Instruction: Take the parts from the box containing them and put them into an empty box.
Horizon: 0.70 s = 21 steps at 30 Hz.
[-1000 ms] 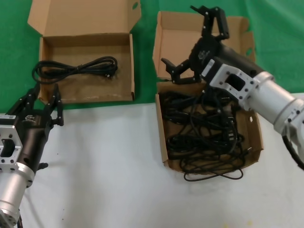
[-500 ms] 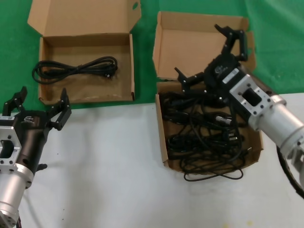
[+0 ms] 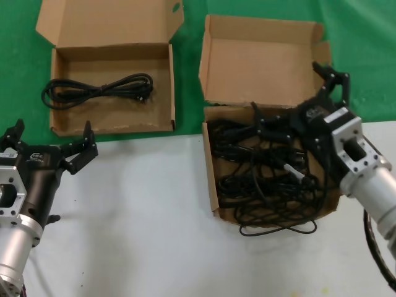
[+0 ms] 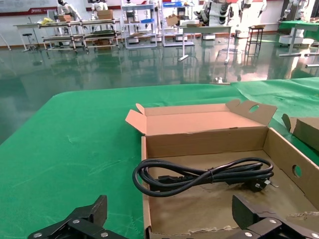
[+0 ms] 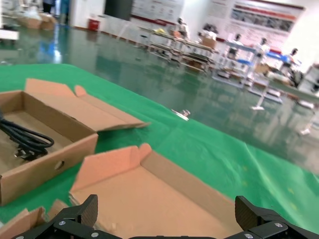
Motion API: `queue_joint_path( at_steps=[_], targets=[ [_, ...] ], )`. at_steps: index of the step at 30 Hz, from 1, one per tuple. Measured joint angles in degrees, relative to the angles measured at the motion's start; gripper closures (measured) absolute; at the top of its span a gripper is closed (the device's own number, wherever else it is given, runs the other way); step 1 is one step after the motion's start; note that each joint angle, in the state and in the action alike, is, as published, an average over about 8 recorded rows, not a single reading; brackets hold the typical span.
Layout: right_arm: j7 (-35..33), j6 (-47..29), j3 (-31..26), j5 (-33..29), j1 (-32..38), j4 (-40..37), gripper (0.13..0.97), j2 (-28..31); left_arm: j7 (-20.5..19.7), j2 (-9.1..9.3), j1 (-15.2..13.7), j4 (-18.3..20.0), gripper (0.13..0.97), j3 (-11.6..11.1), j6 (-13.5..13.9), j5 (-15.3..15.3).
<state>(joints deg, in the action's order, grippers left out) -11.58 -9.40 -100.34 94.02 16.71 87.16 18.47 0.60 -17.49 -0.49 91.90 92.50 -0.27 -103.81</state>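
Observation:
The squarer box [image 3: 210, 179] at the right holds a tangle of several black cables [image 3: 266, 173]. My right gripper [image 3: 296, 96] is open and empty above the box's back part, in front of the tall lid [image 3: 260, 59]. In the right wrist view the gripper [image 5: 167, 209] faces the lid [image 5: 149, 194] with nothing between its fingers. The wider box [image 3: 111, 114] at the left holds one looped cable [image 3: 99, 88]. My left gripper [image 3: 52, 133] is open and empty just in front of it. In the left wrist view the gripper [image 4: 169, 214] looks into that box [image 4: 204, 139] at the cable [image 4: 204, 174].
One cable loop [image 3: 278, 230] hangs over the right box's front wall onto the white table [image 3: 136, 216]. Green cloth [image 3: 18, 62] lies under and behind both boxes. The wider box [image 5: 45, 159] and its cable [image 5: 22, 139] also show in the right wrist view.
My right gripper has moved from the box's back left to its back right and lower, still open. My left gripper has opened wide and drawn back a little.

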Motion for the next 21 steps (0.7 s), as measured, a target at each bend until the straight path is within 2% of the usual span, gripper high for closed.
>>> queue_joint_path(
  at_steps=[9,21],
  targets=[
    [3.48,2.82,2.60,2.73,-5.01,1.35,0.129,-0.38,-0.19,0.09,0.14,-0.07,0.176,-0.25,0.08,0.20],
    [8.18,6.64,6.13,6.44,-11.84,3.19,0.129,-0.91,-0.42,0.21,0.35,-0.16,0.132,-0.59,0.19,0.48]
  ],
)
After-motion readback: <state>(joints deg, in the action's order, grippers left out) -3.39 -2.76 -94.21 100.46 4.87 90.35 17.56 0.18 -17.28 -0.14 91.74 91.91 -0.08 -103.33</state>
